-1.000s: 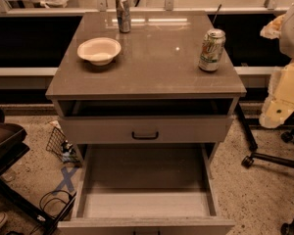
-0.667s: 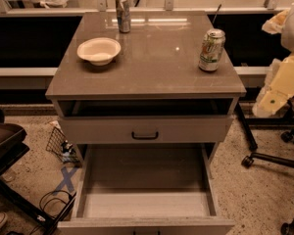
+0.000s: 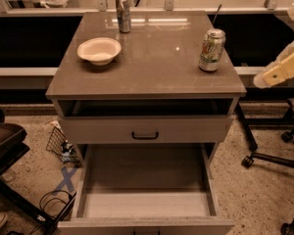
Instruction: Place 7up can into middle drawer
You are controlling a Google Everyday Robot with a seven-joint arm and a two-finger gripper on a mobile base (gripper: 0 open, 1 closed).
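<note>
The 7up can, white and green with a silver top, stands upright near the right edge of the grey cabinet top. The middle drawer is pulled far out below, with a pale bare floor and nothing in it. My gripper is a pale cream shape at the right edge of the view, to the right of the can and a little lower. It is apart from the can and holds nothing that I can see.
A white bowl sits on the left of the top and a slim dark can at the back. The shallower drawer with a black handle sits above the open one. Chair legs stand on the right, with a wire basket and cables on the left floor.
The gripper has moved at the right edge and now points more to the left, toward the can. The can, the bowl and the drawers have not moved.
</note>
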